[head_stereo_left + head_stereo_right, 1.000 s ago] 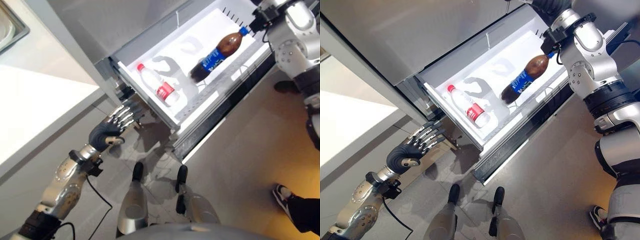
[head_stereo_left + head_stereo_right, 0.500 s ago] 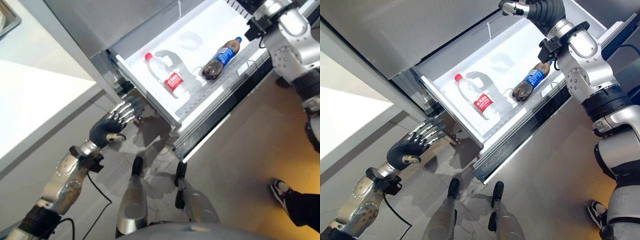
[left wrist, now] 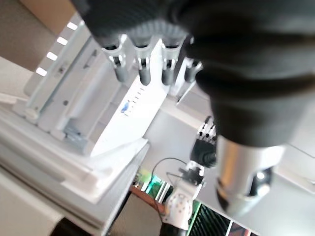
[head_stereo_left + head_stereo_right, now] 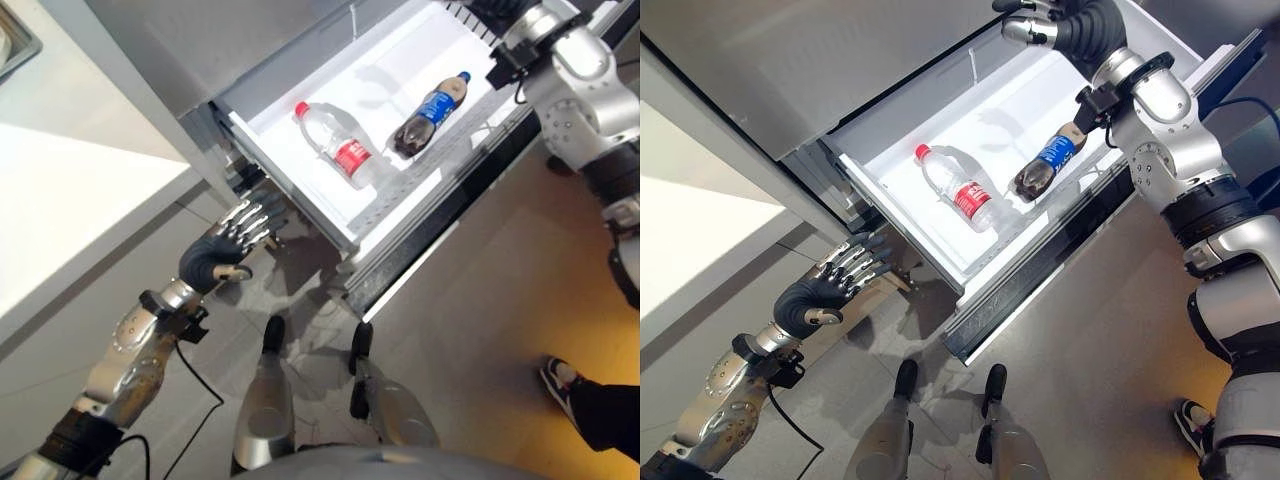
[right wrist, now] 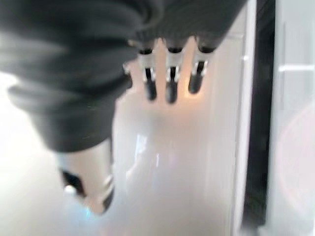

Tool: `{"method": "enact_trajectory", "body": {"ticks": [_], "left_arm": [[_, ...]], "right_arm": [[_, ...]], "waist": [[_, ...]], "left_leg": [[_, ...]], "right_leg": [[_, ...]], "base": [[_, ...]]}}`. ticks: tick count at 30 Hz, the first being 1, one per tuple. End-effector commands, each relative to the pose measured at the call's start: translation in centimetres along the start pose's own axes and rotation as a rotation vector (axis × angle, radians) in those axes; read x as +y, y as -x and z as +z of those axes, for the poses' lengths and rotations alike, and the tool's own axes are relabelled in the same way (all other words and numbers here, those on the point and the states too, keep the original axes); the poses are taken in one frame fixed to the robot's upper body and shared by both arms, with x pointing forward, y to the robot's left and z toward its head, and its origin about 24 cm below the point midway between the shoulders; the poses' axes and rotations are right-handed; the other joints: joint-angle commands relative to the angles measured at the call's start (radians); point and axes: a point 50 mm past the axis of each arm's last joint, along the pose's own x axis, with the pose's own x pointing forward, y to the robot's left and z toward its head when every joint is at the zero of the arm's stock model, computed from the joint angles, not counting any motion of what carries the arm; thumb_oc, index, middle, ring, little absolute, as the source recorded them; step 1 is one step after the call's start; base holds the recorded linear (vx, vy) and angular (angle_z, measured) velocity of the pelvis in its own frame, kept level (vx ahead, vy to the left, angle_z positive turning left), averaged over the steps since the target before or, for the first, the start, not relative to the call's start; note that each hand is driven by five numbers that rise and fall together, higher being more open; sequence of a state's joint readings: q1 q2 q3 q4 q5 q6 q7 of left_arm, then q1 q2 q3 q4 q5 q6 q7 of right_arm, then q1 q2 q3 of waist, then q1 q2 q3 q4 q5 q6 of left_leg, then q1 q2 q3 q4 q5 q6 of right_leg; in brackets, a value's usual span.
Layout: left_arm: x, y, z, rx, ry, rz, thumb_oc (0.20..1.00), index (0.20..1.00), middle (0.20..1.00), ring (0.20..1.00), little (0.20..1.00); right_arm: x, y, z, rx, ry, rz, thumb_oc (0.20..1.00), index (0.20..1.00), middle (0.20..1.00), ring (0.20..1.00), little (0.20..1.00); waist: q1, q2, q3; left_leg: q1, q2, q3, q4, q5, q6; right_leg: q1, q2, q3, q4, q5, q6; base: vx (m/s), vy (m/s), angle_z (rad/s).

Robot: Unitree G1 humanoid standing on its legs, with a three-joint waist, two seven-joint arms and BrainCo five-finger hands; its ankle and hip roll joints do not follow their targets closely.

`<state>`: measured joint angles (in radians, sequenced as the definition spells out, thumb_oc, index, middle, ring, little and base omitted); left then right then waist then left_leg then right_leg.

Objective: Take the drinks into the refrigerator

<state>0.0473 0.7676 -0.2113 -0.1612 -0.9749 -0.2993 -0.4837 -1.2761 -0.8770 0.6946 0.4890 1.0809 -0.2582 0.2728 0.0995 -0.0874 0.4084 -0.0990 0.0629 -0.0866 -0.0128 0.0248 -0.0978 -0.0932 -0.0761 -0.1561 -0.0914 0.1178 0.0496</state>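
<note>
Cola bottle [image 4: 427,111] and water bottle [image 4: 336,145] lie loose in open fridge drawer [image 4: 902,231]. Left hand [image 4: 222,249], right hand [image 4: 1032,24]: fingers relaxed, empty. Risk: closing drawer rolls bottles.

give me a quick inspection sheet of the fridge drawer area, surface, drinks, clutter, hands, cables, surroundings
surface: white pulled-out refrigerator drawer, lit inside.
job's things: clear water bottle with red cap and red label lying on its side in the drawer; dark cola bottle with blue cap and blue label lying beside it, apart from it.
clutter: nothing seen in the drawer besides the two bottles.
hands: left hand near the drawer's front corner, fingers straight, holding nothing; right hand above the drawer's far end, empty.
cables: nothing seen apart from the robot's own.
surroundings: white countertop to the left; a person's shoe on the floor.
</note>
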Motion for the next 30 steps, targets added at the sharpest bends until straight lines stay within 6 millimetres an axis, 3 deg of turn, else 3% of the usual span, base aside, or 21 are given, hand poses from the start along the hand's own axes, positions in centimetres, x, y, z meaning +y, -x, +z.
{"method": "enact_trajectory", "body": {"ticks": [1,6,9,10,12,13,14,16,17,18,19,20,21,24,28,30], "left_arm": [[0.6,1.4,0.8,-0.015,-0.044,0.033,1.000,1.000,1.000,1.000,1.000],[1.1,1.9,0.1,-0.010,-0.052,0.087,1.000,1.000,1.000,1.000,1.000],[1.5,2.6,-0.6,-0.007,-0.074,0.154,1.000,1.000,1.000,1.000,1.000],[1.6,2.9,-0.8,-0.014,-0.069,0.183,1.000,1.000,1.000,1.000,1.000],[1.8,3.4,-1.1,-0.018,-0.076,0.225,1.000,1.000,1.000,1.000,1.000],[1.7,3.4,-1.2,-0.016,-0.076,0.224,1.000,1.000,1.000,1.000,1.000],[2.0,4.2,-1.5,-0.024,-0.089,0.292,1.000,1.000,1.000,1.000,1.000],[2.0,4.8,-1.8,-0.023,-0.097,0.326,1.000,1.000,1.000,1.000,1.000],[2.0,4.8,-1.8,-0.023,-0.096,0.326,1.000,1.000,1.000,1.000,1.000],[2.1,5.4,-2.3,-0.027,-0.097,0.377,1.000,1.000,1.000,1.000,1.000],[2.0,5.4,-2.3,-0.025,-0.097,0.376,1.000,1.000,1.000,1.000,1.000],[2.0,5.7,-2.6,-0.021,-0.113,0.401,1.000,1.000,1.000,1.000,1.000],[2.0,5.7,-2.6,-0.021,-0.113,0.401,1.000,1.000,1.000,1.000,1.000],[1.9,6.4,-2.9,-0.015,-0.153,0.452,1.000,1.000,1.000,1.000,1.000],[1.8,6.6,-3.4,-0.012,-0.169,0.500,1.000,1.000,1.000,1.000,1.000],[1.8,6.7,-3.5,-0.009,-0.174,0.511,1.000,1.000,1.000,1.000,1.000]], "right_arm": [[-0.8,1.0,1.4,-0.140,-0.039,-0.064,1.000,1.000,1.000,1.000,1.000],[0.0,3.9,1.0,-0.201,-0.077,-0.059,1.000,1.000,1.000,1.000,1.000],[0.8,7.8,-0.1,-0.267,-0.119,-0.113,1.000,1.000,1.000,1.000,1.000],[1.1,8.7,0.2,-0.302,-0.116,-0.125,1.000,1.000,1.000,1.000,1.000],[1.5,10.7,-1.4,-0.315,-0.185,-0.195,1.000,1.000,1.000,1.000,1.000],[1.5,10.8,-1.4,-0.314,-0.186,-0.196,1.000,1.000,1.000,1.000,1.000],[2.0,12.8,-1.9,-0.306,-0.167,-0.227,1.000,1.000,1.000,1.000,1.000],[2.1,15.1,-2.7,-0.279,-0.163,-0.291,1.000,1.000,1.000,1.000,1.000],[2.1,15.1,-2.7,-0.279,-0.163,-0.292,1.000,1.000,1.000,1.000,1.000],[2.3,17.4,-3.6,-0.250,-0.158,-0.370,1.000,1.000,1.000,1.000,1.000],[2.3,17.5,-3.6,-0.249,-0.158,-0.372,1.000,1.000,1.000,1.000,1.000],[2.8,19.2,-4.8,-0.202,-0.156,-0.433,1.000,1.000,1.000,1.000,1.000],[2.8,19.2,-4.8,-0.201,-0.156,-0.433,1.000,1.000,1.000,1.000,1.000],[3.5,22.8,-6.4,-0.125,-0.146,-0.574,1.000,1.000,1.000,1.000,1.000],[4.6,25.5,-8.3,-0.055,-0.185,-0.713,1.000,1.000,1.000,1.000,1.000],[4.8,25.9,-8.9,-0.037,-0.199,-0.736,1.000,1.000,1.000,1.000,1.000]], "waist": [[-0.007,-0.044,-0.071],[-0.022,-0.051,-0.104],[-0.042,-0.045,-0.135],[-0.053,-0.043,-0.143],[-0.057,-0.040,-0.159],[-0.055,-0.042,-0.160],[-0.070,-0.040,-0.176],[-0.073,-0.041,-0.194],[-0.072,-0.041,-0.194],[-0.086,-0.041,-0.211],[-0.084,-0.042,-0.212],[-0.090,-0.042,-0.224],[-0.090,-0.042,-0.224],[-0.111,-0.036,-0.254],[-0.127,-0.028,-0.273],[-0.129,-0.025,-0.277]], "left_leg": [[-0.012,-0.089,-0.007,0.017,-0.030,0.098],[0.015,-0.094,-0.002,0.013,-0.041,0.101],[0.038,-0.098,0.007,0.013,-0.052,0.106],[0.044,-0.099,0.015,0.013,-0.055,0.109],[0.056,-0.101,0.027,0.015,-0.064,0.113],[0.057,-0.101,0.028,0.015,-0.065,0.114],[0.069,-0.102,0.042,0.018,-0.077,0.119],[0.083,-0.100,0.052,0.020,-0.086,0.123],[0.084,-0.100,0.052,0.020,-0.086,0.123],[0.096,-0.100,0.057,0.019,-0.093,0.125],[0.097,-0.100,0.057,0.019,-0.094,0.125],[0.105,-0.101,0.062,0.014,-0.097,0.125],[0.105,-0.101,0.062,0.014,-0.097,0.125],[0.119,-0.098,0.065,0.000,-0.098,0.125],[0.130,-0.096,0.070,-0.009,-0.098,0.125],[0.133,-0.097,0.071,-0.010,-0.098,0.125]], "right_leg": [[0.031,0.015,-0.009,0.065,-0.111,0.012],[0.061,0.012,-0.008,0.058,-0.113,0.012],[0.088,0.007,-0.006,0.046,-0.113,0.015],[0.094,0.006,-0.001,0.045,-0.113,0.018],[0.103,0.004,0.013,0.042,-0.113,0.019],[0.103,0.004,0.013,0.042,-0.113,0.019],[0.112,0.003,0.031,0.042,-0.116,0.021],[0.125,0.003,0.042,0.041,-0.120,0.022],[0.126,0.003,0.043,0.041,-0.120,0.022],[0.135,0.002,0.049,0.040,-0.123,0.022],[0.136,0.002,0.049,0.040,-0.123,0.022],[0.144,0.001,0.049,0.036,-0.124,0.023],[0.144,0.001,0.049,0.036,-0.124,0.023],[0.153,0.001,0.054,0.023,-0.123,0.027],[0.161,0.000,0.054,0.019,-0.124,0.027],[0.163,0.000,0.056,0.017,-0.123,0.027]], "base": [[0.01,0.004,-0.05],[0.02,0.002,-0.03],[0.04,0.041,-0.02],[0.05,0.037,-0.02],[0.04,0.029,-0.13],[0.06,0.034,-0.28],[0.07,0.028,-0.29],[0.08,0.022,-0.25],[0.08,0.017,-0.22],[0.05,0.011,-0.22],[0.08,0.021,-0.24],[0.03,0.009,-0.20],[0.05,0.014,-0.16],[0.05,0.015,-0.06],[0.02,0.005,-0.01],[0.00,0.000,0.00]]}}
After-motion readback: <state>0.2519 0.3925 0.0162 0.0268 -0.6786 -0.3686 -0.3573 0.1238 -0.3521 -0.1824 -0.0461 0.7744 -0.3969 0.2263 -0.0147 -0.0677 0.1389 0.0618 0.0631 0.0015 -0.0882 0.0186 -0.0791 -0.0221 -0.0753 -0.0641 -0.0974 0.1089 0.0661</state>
